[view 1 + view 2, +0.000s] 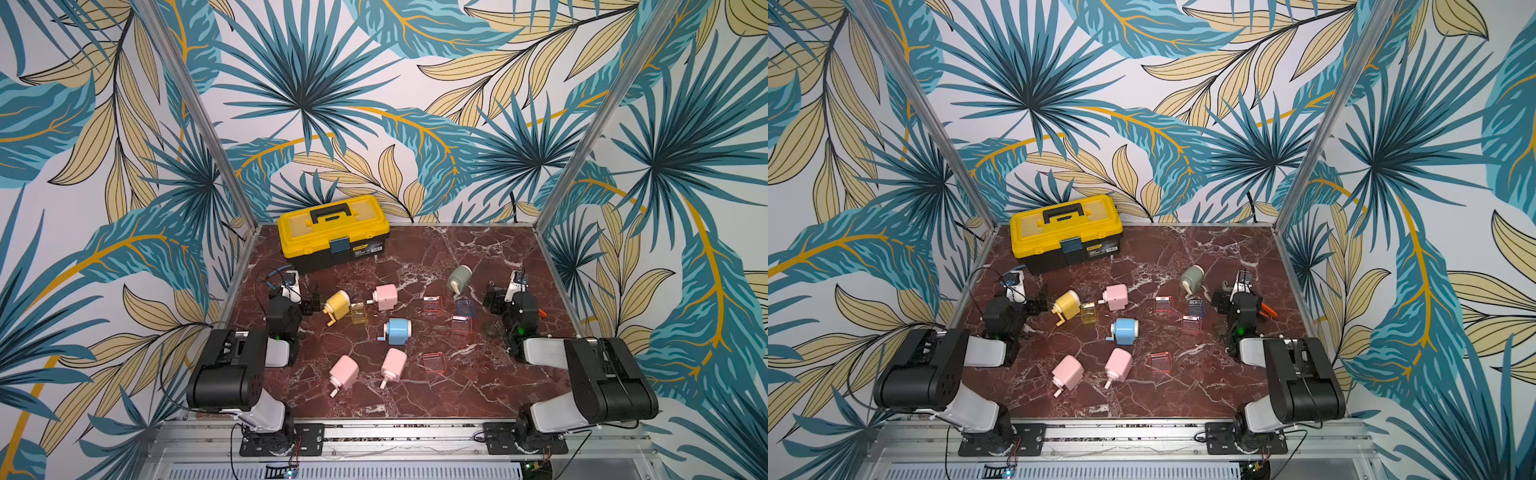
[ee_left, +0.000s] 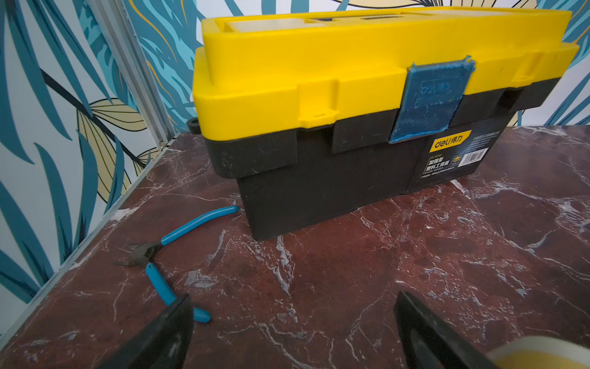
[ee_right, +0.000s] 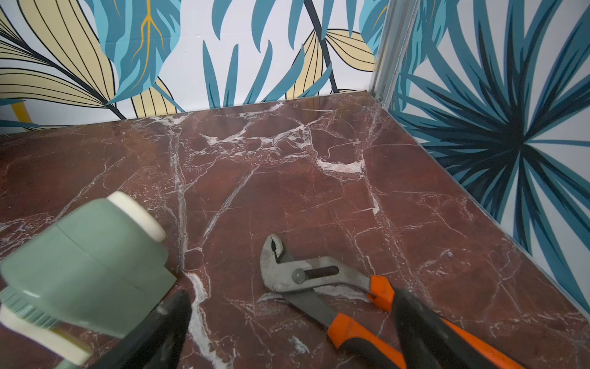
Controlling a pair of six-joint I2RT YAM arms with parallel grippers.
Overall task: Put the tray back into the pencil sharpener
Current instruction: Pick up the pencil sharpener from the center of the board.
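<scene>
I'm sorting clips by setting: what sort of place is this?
Probably a staged robot test cell: leaf-print wall panels on aluminium posts box in a marble-look table, with robot arms bolted to its front rail.

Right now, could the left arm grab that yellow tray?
Probably, but not straight on: the yellow sharpener lies between the open left gripper and the yellow tray, so reaching over seems needed.
</scene>
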